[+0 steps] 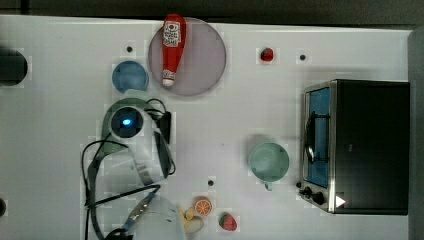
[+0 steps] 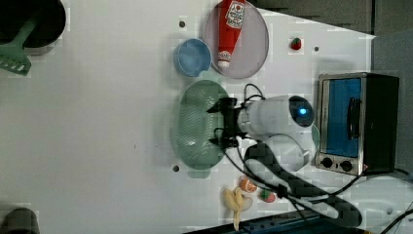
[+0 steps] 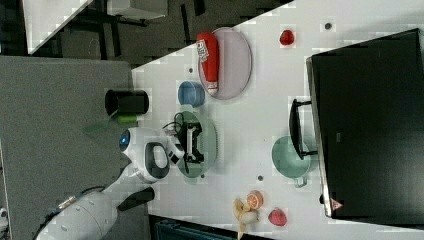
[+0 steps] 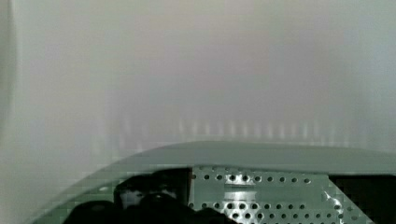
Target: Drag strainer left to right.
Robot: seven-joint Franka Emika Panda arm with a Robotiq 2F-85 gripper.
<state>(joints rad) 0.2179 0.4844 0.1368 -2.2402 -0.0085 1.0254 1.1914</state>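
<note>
The big green strainer (image 2: 197, 124) lies flat on the white desk (image 2: 97, 122), its long way running from 12 to 6 o'clock in the left view, at 6 o'clock from the blue bowl (image 2: 191, 57), with the gripper (image 2: 217, 126) inside it, jaws wide.

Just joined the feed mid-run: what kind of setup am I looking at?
Likely a lab tabletop staged as a play kitchen: a white table with a toaster oven, a ketchup bottle on a plate, and toy fruit.
</note>
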